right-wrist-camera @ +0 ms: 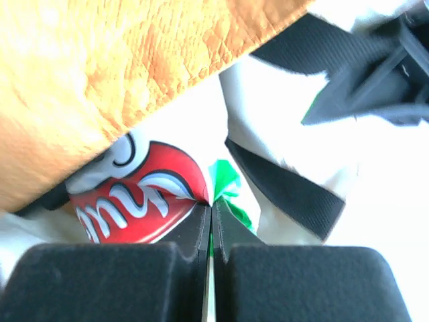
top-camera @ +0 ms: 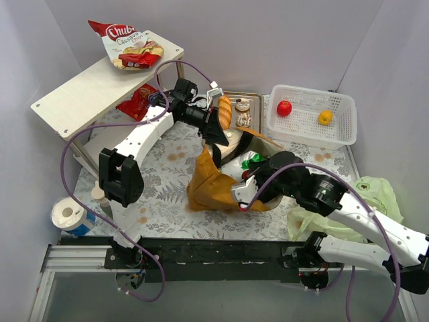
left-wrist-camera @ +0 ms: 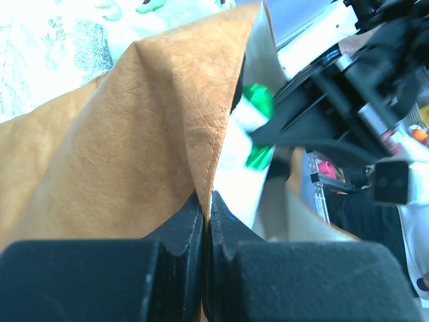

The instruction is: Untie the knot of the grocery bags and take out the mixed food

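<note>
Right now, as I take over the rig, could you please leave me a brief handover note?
Left gripper: shut on the tote rim, holding it open.
Right gripper: shut inside the tote, apparently on the red-white packet, at its green end.
Done: apple and orange in the basket; baguette and donuts on the tray; green bag lies slack on the right.
Left: lift out the packet in the tote.
</note>
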`<state>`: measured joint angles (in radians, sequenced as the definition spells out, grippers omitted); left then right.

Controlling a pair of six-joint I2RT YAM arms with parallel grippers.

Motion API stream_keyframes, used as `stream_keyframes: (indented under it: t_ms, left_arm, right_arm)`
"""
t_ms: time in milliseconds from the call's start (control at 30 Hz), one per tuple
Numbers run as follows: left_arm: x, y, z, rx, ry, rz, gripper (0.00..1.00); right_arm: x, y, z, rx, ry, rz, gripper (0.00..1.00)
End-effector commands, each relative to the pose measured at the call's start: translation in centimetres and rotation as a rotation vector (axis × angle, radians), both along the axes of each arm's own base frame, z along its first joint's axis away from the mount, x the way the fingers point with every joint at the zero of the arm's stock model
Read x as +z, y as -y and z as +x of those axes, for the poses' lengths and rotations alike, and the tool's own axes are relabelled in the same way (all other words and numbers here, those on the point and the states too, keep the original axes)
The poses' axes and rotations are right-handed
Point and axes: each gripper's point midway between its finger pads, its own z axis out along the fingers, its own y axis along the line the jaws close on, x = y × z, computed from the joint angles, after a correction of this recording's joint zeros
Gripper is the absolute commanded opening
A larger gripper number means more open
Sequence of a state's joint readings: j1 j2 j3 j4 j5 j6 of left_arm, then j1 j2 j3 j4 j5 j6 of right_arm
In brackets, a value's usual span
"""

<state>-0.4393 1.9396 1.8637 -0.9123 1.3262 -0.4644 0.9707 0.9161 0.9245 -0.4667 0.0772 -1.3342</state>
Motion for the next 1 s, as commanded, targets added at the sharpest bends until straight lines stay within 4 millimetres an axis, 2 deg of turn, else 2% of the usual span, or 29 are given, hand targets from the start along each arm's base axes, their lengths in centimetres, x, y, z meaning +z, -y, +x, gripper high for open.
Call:
stream_keyframes:
  t_ms: [0, 33, 67, 133, 167, 200, 267, 300, 333, 400, 500, 533, 567, 600, 667, 700, 733, 767, 800, 833, 967]
  left_arm:
    - [0.8, 0.3, 1.1, 0.006, 0.037, -0.037, 0.00]
    - [0.7, 0.4, 1.0, -0.002, 0.021, -0.042, 0.00]
    - [0.6, 0.7, 0.7, -0.012, 0.014, -0.042, 0.00]
    - [0.2, 1.1, 0.7, -0.026, 0.004, -0.045, 0.00]
    - [0.1, 1.4, 0.6, -0.033, -0.004, -0.044, 0.00]
    - [0.2, 1.7, 0.8, -0.034, 0.008, -0.051, 0.00]
    - [0.3, 2.1, 0.9, -0.032, -0.014, -0.047, 0.15]
    - [0.4, 2.2, 1.0, -0.029, -0.006, -0.051, 0.23]
    - [0.6, 2.3, 1.0, -0.026, -0.015, -0.047, 0.38]
    - [1.1, 2.3, 1.3, -0.007, 0.011, -0.040, 0.47]
    - [2.0, 1.9, 1.9, 0.062, 0.089, 0.007, 0.60]
    - [2.0, 1.7, 2.3, 0.099, 0.114, 0.032, 0.66]
    - [3.2, 1.1, 2.4, 0.148, 0.157, 0.048, 0.71]
    - [2.8, 0.5, 3.5, 0.225, 0.203, 0.102, 0.76]
    - [3.5, -0.7, 4.5, 0.317, 0.262, 0.141, 0.79]
    - [5.1, -1.9, 5.8, 0.444, 0.353, 0.174, 0.87]
    - [5.5, -2.6, 6.3, 0.497, 0.378, 0.187, 0.90]
    - [6.4, -3.6, 7.1, 0.559, 0.412, 0.195, 0.94]
    - [8.5, -4.4, 6.9, 0.602, 0.478, 0.174, 0.98]
    - [9.3, -5.2, 7.3, 0.642, 0.517, 0.180, 0.98]
    - [14.7, -6.7, 5.3, 0.646, 0.619, 0.078, 0.98]
  right_arm:
    - [6.6, 3.1, -1.4, -0.067, -0.007, 0.031, 0.01]
    - [8.1, 3.3, -1.9, -0.044, 0.004, 0.043, 0.01]
    - [12.0, 3.5, -2.6, -0.011, 0.038, 0.113, 0.01]
    - [14.4, 3.6, -2.7, -0.013, 0.056, 0.144, 0.01]
    - [16.5, 3.9, -2.4, -0.034, 0.093, 0.174, 0.01]
    - [17.4, 3.8, -1.9, -0.045, 0.122, 0.186, 0.01]
    - [18.4, 3.2, -0.6, -0.045, 0.220, 0.155, 0.01]
    - [17.7, 2.8, -0.1, -0.038, 0.245, 0.128, 0.01]
    - [18.7, 2.3, 0.2, -0.036, 0.291, 0.157, 0.01]
    - [17.8, 1.9, 0.9, -0.037, 0.319, 0.130, 0.01]
    - [18.3, 1.8, 1.9, -0.087, 0.341, 0.158, 0.01]
    - [18.6, 1.8, 2.2, -0.099, 0.348, 0.167, 0.01]
    - [19.1, 2.1, 2.7, -0.122, 0.364, 0.181, 0.01]
    - [19.6, 2.3, 3.0, -0.134, 0.375, 0.189, 0.01]
    - [20.8, 2.9, 3.9, -0.161, 0.397, 0.209, 0.01]
    - [21.2, 3.0, 4.2, -0.166, 0.399, 0.213, 0.01]
    - [21.3, 2.9, 4.6, -0.170, 0.397, 0.210, 0.01]
    - [22.3, 3.3, 4.9, -0.180, 0.410, 0.225, 0.01]
    - [22.7, 3.5, 5.2, -0.186, 0.418, 0.232, 0.01]
    - [22.9, 3.3, 5.7, -0.187, 0.420, 0.230, 0.01]
    - [24.1, 3.3, 7.4, -0.187, 0.466, 0.234, 0.01]
